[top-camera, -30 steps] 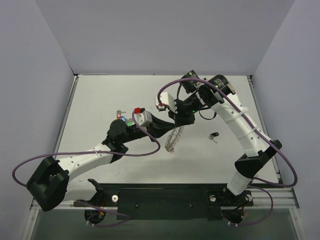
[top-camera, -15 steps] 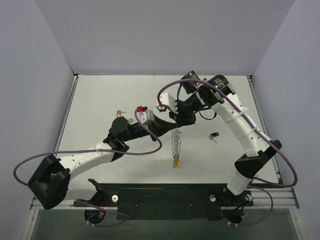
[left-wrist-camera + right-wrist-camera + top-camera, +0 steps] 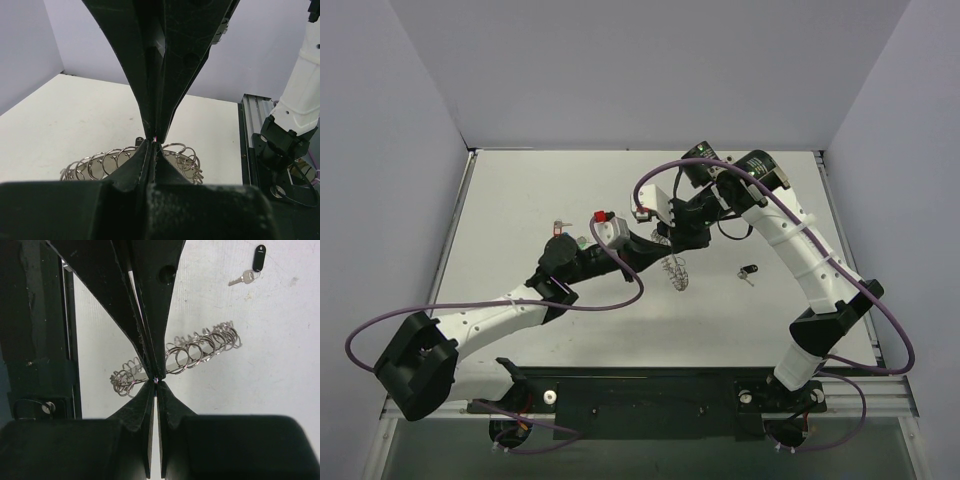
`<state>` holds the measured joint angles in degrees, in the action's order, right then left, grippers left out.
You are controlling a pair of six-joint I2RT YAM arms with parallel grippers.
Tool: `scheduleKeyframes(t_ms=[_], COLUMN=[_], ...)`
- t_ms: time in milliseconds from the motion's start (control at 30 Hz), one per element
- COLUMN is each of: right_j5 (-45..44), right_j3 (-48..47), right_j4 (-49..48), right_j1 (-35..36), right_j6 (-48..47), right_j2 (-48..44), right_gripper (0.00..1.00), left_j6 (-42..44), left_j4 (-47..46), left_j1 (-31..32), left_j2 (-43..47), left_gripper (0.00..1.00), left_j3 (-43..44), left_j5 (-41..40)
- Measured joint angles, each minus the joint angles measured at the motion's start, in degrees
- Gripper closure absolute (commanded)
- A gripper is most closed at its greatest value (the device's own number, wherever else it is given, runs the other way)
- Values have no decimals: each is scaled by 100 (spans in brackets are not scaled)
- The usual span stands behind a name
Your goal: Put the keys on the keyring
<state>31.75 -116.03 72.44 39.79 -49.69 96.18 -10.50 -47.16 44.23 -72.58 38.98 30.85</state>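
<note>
The right gripper (image 3: 156,382) is pinched shut on the wire of the keyring (image 3: 197,351), holding it high over the middle of the bench (image 3: 520,200), the left gripper (image 3: 155,141) is closed tip to tip against the same ring, its hold unclear, and a black-tagged key (image 3: 253,264) lies apart to the right.

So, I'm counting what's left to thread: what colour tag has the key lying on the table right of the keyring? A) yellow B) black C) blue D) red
B: the key on the table wears a black tag, clear in the right wrist view too.
</note>
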Motion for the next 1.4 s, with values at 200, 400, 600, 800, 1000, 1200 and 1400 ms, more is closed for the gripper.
scheduleKeyframes(t_ms=[200,400,600,800,1000,1200,1400], right_j5=[22,118,221,280,341,476,542], right_j3=[46,125,129,164,254,367,404], right_j4=[-155,-195,-197,-208,-245,-264,-319], right_j1=[2,7,7,-2,-20,-76,-129], right_j6=[103,192,236,238,236,238,251], right_j2=[-2,-2,-4,-7,-7,-7,-9], right_gripper=[96,84,79,82,82,80,94], left_j6=[-83,-186,-245,-293,-411,-494,-557], left_j4=[39,28,28,35,59,26,13], left_j1=[17,31,31,31,24,20,-2], left_j2=[109,179,216,240,267,323,339], left_gripper=[100,100,100,100,100,100,100], left_j3=[-81,-168,-188,-201,-249,-258,-284], left_j5=[-219,-356,-431,-435,-431,-431,-433])
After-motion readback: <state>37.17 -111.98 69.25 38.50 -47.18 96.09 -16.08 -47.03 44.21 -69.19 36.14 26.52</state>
